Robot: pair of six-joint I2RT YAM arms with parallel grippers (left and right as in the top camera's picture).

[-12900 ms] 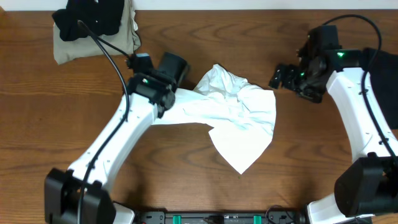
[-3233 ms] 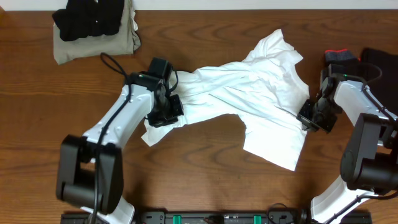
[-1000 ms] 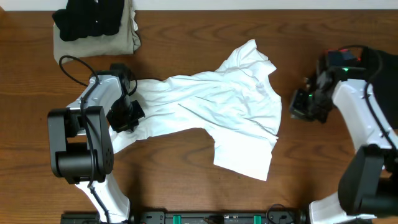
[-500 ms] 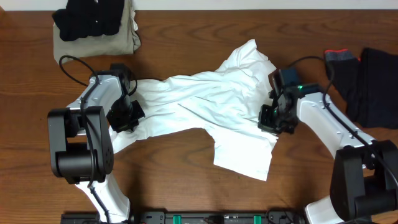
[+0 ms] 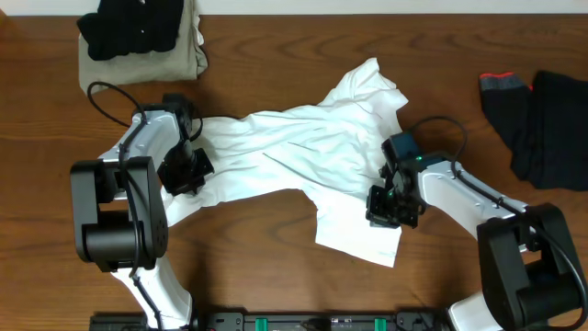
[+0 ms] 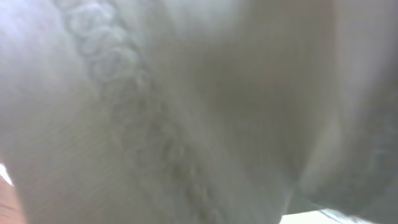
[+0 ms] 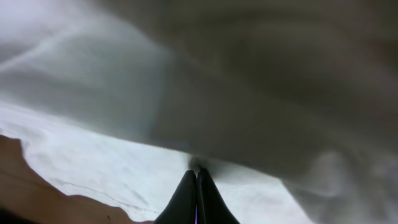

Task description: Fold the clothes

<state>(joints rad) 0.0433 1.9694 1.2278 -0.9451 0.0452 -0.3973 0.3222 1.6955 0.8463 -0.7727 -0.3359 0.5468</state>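
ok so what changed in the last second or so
The right gripper swung in from the right and came down, shut, on the lower right part of the white shirt; whether it pinches cloth is unclear. That uncovered the dark clothes at the right edge. The left gripper stays shut on the shirt's left end; the shirt's layout and the black and khaki pile are unchanged.

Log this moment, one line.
left fingers: shut on white shirt | right fingers: shut, tips on shirt | shirt: spread, unfolded

No readable txt, labels, brands or nos. anywhere in any view.
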